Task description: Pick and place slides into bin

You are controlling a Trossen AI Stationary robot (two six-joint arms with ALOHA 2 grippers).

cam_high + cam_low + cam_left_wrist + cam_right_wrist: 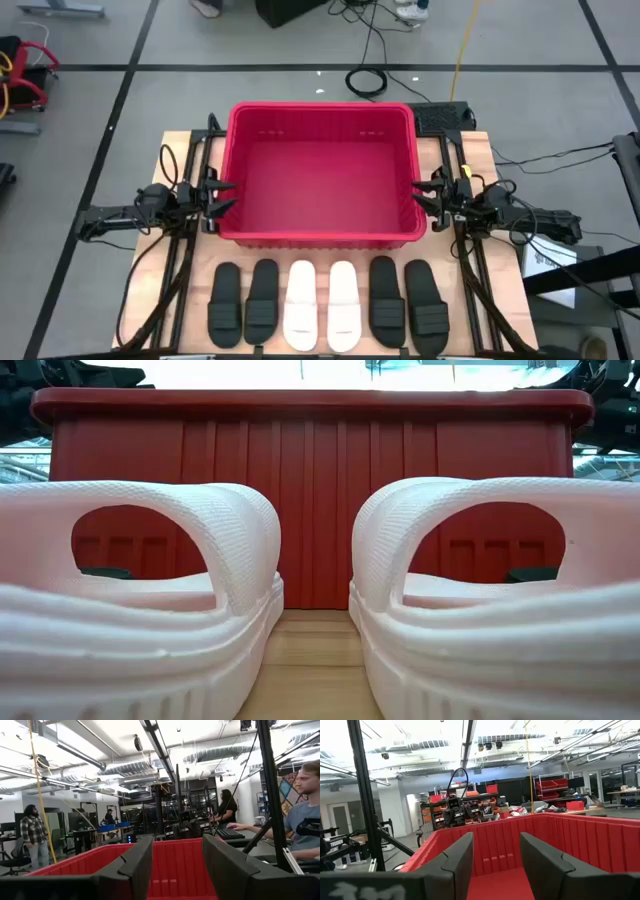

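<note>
The red bin [322,172] stands on the table's far half. Six slides lie flat on their soles in a row along the near edge: two black slides [243,300] on the left, two white slides [320,305] in the middle, two black slides [408,303] on the right. The white pair [150,610] fills the low view, with the bin wall [310,510] behind. My left gripper [222,195] is open beside the bin's left wall, level, pointing over the bin [177,865]. My right gripper [426,195] is open beside the bin's right wall, pointing over the bin [495,870].
Dark frame rails [180,270] run along both table sides. A black box [440,115] sits behind the bin's far right corner. Cables lie on the floor beyond the table. People stand and sit in the room behind, one at a keyboard [300,815].
</note>
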